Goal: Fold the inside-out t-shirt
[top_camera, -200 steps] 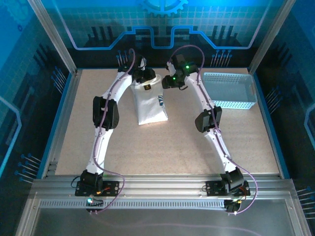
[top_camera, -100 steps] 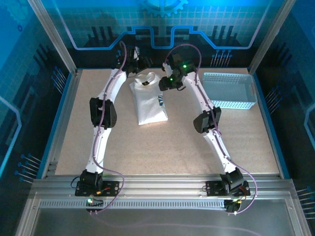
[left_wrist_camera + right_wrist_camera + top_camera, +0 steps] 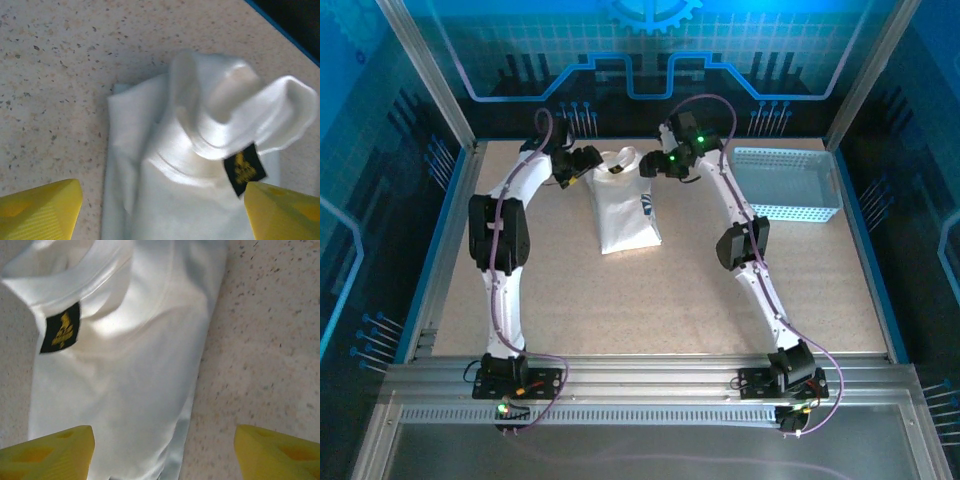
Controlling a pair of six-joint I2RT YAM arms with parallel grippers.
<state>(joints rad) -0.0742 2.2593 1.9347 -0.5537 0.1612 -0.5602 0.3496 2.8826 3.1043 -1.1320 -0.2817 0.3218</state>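
Left gripper (image 3: 580, 166) is wide open, nothing in it. Its yellow fingers (image 3: 40, 212) stand far apart, with the inside-out t-shirt (image 3: 170, 200) lying on the desk (image 3: 60, 75) below and between them. Just ahead of this gripper the collar (image 3: 235, 110) puffs up in a loose loop. The small black label (image 3: 244, 168) with its gold mark hangs just beside one fingertip, and I cannot tell if they touch.

Right gripper (image 3: 652, 165) is also spread wide and holds nothing. Between its fingers (image 3: 50, 452) the white cloth runs away in a long, narrow, folded strip. The label sits ahead and off to one side, bare speckled desk on the other.

From above, the shirt lies as a slim bundle, its collar end right between my two grippers: just beside the left one on its inner side, just beside the right one on its inner side. The rest stretches back from both grippers toward my bases, with a blue logo (image 3: 647, 206) on the edge nearer my right arm.

Out beyond my right gripper, on its outer side and well apart from the shirt, stands the pale perforated basket (image 3: 788, 212).
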